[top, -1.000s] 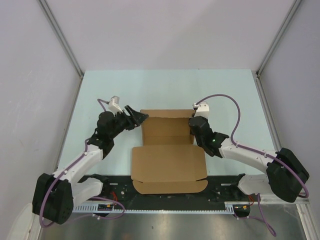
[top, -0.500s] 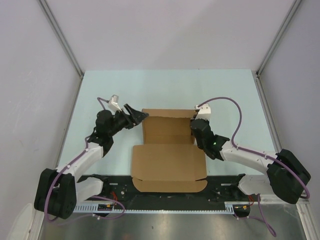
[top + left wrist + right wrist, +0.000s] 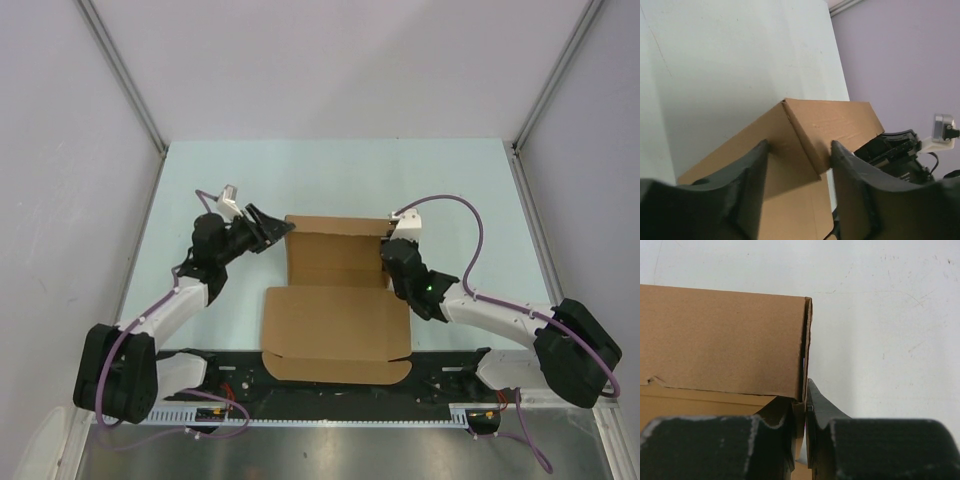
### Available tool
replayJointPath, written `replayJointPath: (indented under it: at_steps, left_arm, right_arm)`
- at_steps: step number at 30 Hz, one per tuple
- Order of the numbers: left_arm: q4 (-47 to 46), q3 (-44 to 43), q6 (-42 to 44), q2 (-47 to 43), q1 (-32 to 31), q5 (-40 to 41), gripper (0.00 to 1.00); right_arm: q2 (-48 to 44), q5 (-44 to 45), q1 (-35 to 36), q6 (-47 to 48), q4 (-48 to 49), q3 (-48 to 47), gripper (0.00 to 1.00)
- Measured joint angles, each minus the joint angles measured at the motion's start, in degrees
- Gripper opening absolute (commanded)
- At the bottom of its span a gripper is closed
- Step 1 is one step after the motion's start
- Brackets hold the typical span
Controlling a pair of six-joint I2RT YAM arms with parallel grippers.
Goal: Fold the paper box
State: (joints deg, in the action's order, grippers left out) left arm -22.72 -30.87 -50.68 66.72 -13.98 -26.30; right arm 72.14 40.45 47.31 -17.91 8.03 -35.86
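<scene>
The paper box [image 3: 335, 320] is plain brown cardboard, partly folded, in the middle of the table. Its far part stands up as walls [image 3: 337, 247]; the flat panel with a front flap lies toward me. My left gripper [image 3: 281, 233] is open at the box's far left corner, its fingers astride that corner [image 3: 790, 125]. My right gripper [image 3: 388, 250] is shut on the box's right side wall [image 3: 806, 355], one finger inside and one outside.
The pale green table [image 3: 330, 175] is bordered by grey walls and metal rails. A black rail [image 3: 330, 385] with cabling runs along the near edge, under the box's front flap. The right arm's purple cable [image 3: 465, 215] loops beside the box.
The left gripper has moved slightly at the box's far left corner. The right gripper stays clamped on the right wall; the box has shifted little.
</scene>
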Motion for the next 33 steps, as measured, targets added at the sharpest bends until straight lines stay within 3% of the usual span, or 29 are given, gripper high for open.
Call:
replayJointPath:
  at_steps: [2,5,10,14,17,25,26,33]
  left_arm:
    - [-0.8,0.0,-0.3,0.6,0.2,0.0,0.37]
    - [-2.4,0.2,-0.5,1.3,0.4,-0.2,0.31]
    - [-5.7,1.8,-0.7,1.4,0.6,-0.5,0.29]
    - [-7.6,2.8,-0.7,1.7,0.7,-1.0,0.29]
    - [-8.5,3.0,-0.7,1.8,0.7,-1.2,0.29]
    - [-8.6,3.0,-0.7,1.8,0.7,-1.5,0.30]
    - [-8.6,3.0,-0.7,1.8,0.7,-1.5,0.31]
    - [-8.3,3.0,-0.3,1.4,0.7,-1.4,0.32]
  right_arm:
    - [0.0,0.5,0.2,0.2,-0.1,0.0,0.07]
    - [0.0,1.0,0.4,0.5,0.0,0.1,0.12]
    - [-0.3,1.1,1.0,0.5,-0.7,0.4,0.29]
    - [-0.6,0.0,1.6,0.7,-3.7,1.9,0.48]
    - [-1.7,-0.9,1.7,0.9,-5.9,2.3,0.55]
    - [-10.7,-3.9,2.2,1.2,-10.8,2.1,0.76]
    - [-12.5,-4.7,2.3,1.5,-11.8,1.9,0.84]
    - [-21.7,-9.6,2.7,2.6,-18.0,-1.5,0.95]
